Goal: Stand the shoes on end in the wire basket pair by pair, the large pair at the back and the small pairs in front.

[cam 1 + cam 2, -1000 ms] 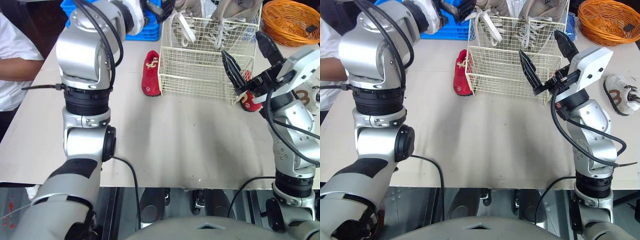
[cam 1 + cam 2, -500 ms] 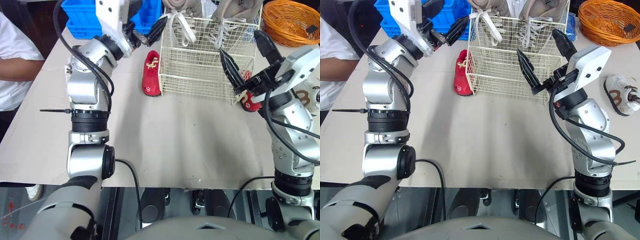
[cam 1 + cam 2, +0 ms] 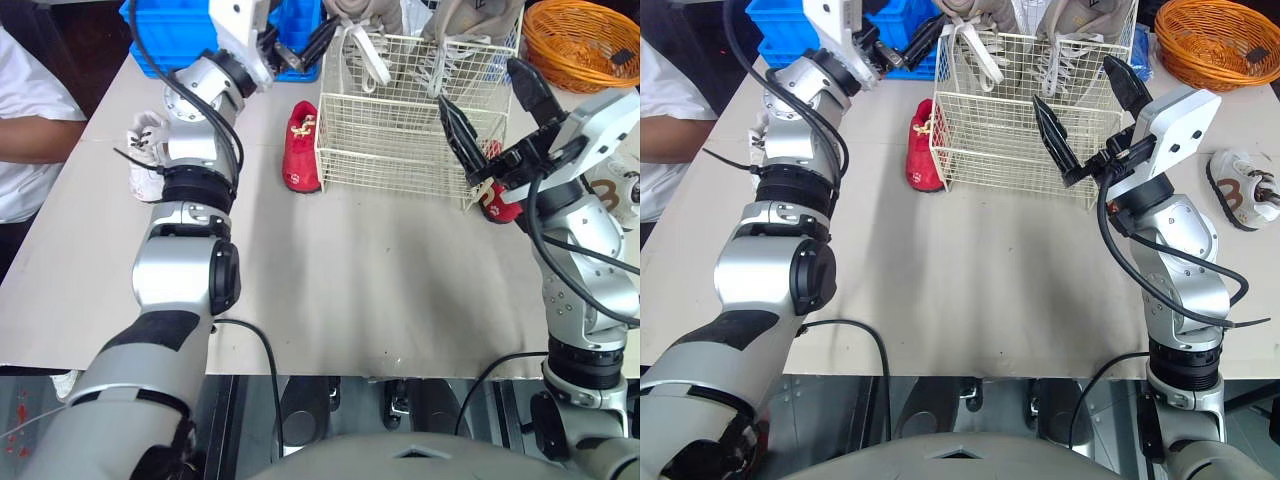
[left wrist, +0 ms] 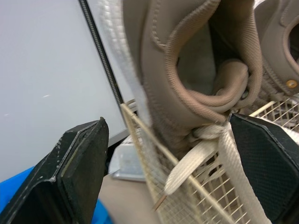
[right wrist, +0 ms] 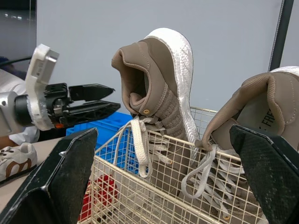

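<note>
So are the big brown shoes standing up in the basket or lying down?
Standing up: both tan sneakers sit toe-down at the back of the wire basket, with their heels poking up above its rim.

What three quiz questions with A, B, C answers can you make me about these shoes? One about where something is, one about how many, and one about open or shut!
1. Where does the red shoe on the robot's left lie?
A) inside the wire basket
B) on the table beside the wire basket
C) in a pincer

2. How many tan shoes stand in the wire basket?
A) two
B) one
C) four

3. How is the right pincer?
A) shut on a red shoe
B) shut on a lace
C) open and empty

Answers:
1 B: it lies on the table just outside the wire basket's left wall.
2 A: two stand on end at the back.
3 C: its fingers are spread wide and grip nothing.
</note>
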`<act>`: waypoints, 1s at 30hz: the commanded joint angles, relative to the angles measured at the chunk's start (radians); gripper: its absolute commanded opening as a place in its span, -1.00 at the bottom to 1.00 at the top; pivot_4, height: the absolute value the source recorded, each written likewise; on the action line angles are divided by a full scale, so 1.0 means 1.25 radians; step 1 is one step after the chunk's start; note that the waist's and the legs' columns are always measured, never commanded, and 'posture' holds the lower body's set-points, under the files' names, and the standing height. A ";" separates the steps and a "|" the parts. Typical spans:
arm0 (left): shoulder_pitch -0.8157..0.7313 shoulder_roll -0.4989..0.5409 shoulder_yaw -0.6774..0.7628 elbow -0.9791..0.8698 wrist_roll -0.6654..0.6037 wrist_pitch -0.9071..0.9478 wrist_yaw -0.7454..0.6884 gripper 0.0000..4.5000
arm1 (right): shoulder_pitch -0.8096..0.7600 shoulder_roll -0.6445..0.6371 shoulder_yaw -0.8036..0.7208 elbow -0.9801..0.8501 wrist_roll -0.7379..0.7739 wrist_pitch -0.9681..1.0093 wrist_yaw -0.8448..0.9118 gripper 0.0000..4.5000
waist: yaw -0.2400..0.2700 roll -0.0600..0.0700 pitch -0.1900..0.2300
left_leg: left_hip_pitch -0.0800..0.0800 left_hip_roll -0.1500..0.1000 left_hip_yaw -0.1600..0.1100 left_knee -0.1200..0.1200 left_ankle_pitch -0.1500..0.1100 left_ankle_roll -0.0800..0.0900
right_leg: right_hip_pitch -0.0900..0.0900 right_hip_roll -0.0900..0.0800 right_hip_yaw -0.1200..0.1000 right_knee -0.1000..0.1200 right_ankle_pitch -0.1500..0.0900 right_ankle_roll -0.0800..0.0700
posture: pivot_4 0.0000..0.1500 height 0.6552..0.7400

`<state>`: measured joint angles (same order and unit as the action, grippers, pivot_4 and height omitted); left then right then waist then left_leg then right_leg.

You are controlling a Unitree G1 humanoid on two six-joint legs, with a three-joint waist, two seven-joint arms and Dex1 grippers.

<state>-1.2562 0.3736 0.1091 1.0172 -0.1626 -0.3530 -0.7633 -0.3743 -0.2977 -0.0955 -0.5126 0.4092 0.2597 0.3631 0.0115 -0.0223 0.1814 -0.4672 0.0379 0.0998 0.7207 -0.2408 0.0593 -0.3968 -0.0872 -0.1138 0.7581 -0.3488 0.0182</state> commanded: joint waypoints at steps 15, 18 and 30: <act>-0.143 -0.030 0.013 0.167 0.047 -0.101 0.086 -0.99 | -0.012 0.000 -0.007 -0.027 -0.003 -0.019 -0.011 1.00 | -0.003 0.000 0.000 | 0.000 0.000 0.000 0.000 0.000 0.000 | 0.000 0.000 0.000 0.000 0.000 0.000 | 1.00 -0.27; -0.145 -0.034 0.008 0.168 0.060 -0.100 0.094 -0.99 | -0.012 0.000 -0.007 -0.029 -0.002 -0.017 -0.013 1.00 | -0.005 0.000 0.000 | 0.000 0.000 0.000 0.000 0.000 0.000 | -0.001 0.000 0.000 0.000 0.000 0.000 | 1.00 -0.27; -0.205 -0.054 -0.077 0.168 0.172 0.163 0.199 -0.99 | -0.011 0.002 -0.001 -0.027 -0.001 -0.017 -0.016 1.00 | 0.000 0.000 0.000 | 0.000 0.000 0.000 0.000 0.000 0.000 | 0.000 0.000 0.000 0.000 0.000 0.000 | 1.00 -0.27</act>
<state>-1.4995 0.3148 0.0333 1.2364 0.0295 -0.2111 -0.5172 -0.3739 -0.2965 -0.0942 -0.5132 0.4025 0.2574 0.3440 0.0116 -0.0227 0.1815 -0.4678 0.0380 0.0996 0.7212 -0.2408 0.0593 -0.3972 -0.0872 -0.1138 0.7585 -0.3489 0.0183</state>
